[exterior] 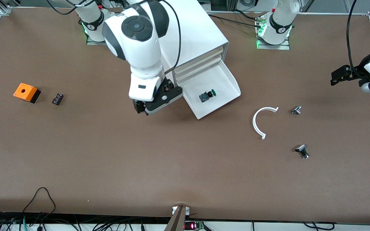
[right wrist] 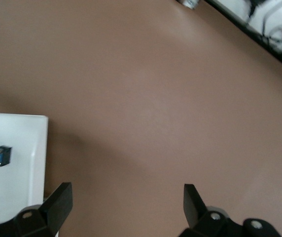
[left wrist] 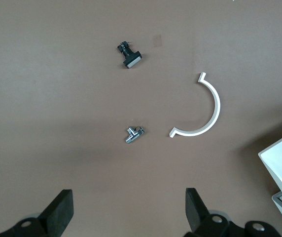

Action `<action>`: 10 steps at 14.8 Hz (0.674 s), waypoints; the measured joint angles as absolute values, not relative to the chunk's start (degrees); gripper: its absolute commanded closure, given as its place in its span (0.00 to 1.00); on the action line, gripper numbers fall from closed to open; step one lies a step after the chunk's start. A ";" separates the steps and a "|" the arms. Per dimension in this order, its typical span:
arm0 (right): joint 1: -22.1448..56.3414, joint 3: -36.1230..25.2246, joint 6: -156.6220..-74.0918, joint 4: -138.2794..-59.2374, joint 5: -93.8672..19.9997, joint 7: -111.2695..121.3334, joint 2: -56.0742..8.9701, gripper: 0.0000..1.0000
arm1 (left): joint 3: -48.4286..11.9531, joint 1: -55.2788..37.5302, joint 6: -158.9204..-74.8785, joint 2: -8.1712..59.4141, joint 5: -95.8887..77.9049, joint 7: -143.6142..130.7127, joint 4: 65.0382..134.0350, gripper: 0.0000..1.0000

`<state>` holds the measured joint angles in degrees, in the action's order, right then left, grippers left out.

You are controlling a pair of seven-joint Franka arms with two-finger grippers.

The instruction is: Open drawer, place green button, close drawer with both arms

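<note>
Front view shows the button (exterior: 207, 95) lying in the pulled-out drawer (exterior: 226, 77), just beside the right gripper (exterior: 151, 106), which hangs spread and empty over the worktop (exterior: 140, 160). The left gripper (exterior: 340, 75), also spread, waits near the worktop's edge at the left arm's end.

A high front camera looks down across the whole brown table (exterior: 108, 154) toward both arm bases. The left wrist camera looks down past its spread fingers (left wrist: 59, 211) at the white curved piece (left wrist: 211, 111), also visible from the front. The right wrist camera sits nearer the tabletop, sharing the drawer (right wrist: 22, 148) edge beside its fingers (right wrist: 57, 202).
</note>
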<state>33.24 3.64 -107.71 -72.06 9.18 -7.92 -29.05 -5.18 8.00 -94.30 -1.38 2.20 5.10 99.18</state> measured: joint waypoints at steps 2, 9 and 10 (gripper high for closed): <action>30.06 3.34 -107.52 -73.84 9.18 -11.41 -29.10 0.00 | -5.18 8.00 -94.31 -1.38 2.20 5.10 99.18 0.00; 15.24 2.82 -101.28 -74.28 9.18 -16.40 -25.32 0.00 | -5.16 8.02 -94.30 -1.38 2.20 5.10 99.18 0.00; 13.18 2.80 -101.33 -74.28 9.17 -16.62 -24.36 0.00 | -5.16 8.03 -94.30 -1.38 2.20 5.10 99.18 0.00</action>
